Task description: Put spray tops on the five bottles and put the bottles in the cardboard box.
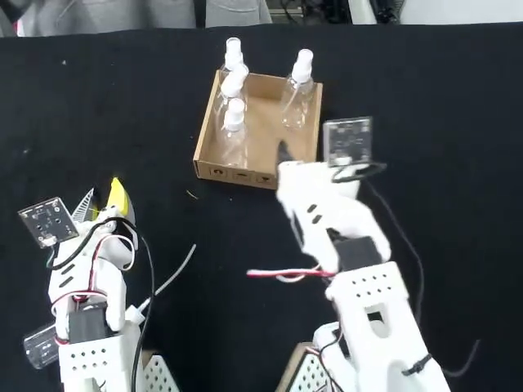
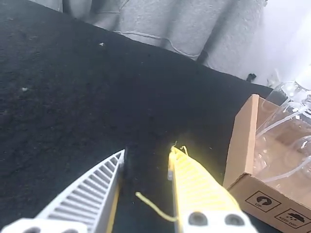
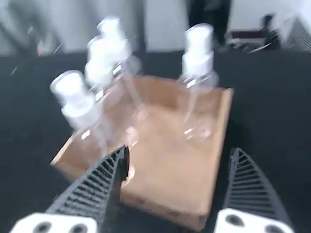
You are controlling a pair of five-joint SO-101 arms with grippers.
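Observation:
The cardboard box (image 1: 211, 145) sits at the table's far middle and holds several clear bottles with white spray tops. Three bottles stand on its left side (image 1: 234, 122) (image 3: 80, 109) and one (image 1: 299, 82) (image 3: 198, 73) stands at its far right. My right gripper (image 1: 283, 153) (image 3: 180, 153) hovers at the box's near right edge (image 3: 165, 204), its black fingers open and empty. My left gripper (image 1: 105, 200) (image 2: 148, 155) is low over the cloth to the box's near left, only partly open and empty, with one grey finger and one yellow. The box corner (image 2: 243, 145) lies just beside it.
A clear, bottle-like cylinder (image 1: 39, 345) lies beside the left arm's base. Red and white wires (image 1: 278, 273) trail from the right arm, and a thin white cable (image 1: 176, 269) crosses the black cloth between the arms. Grey fabric hangs behind the table.

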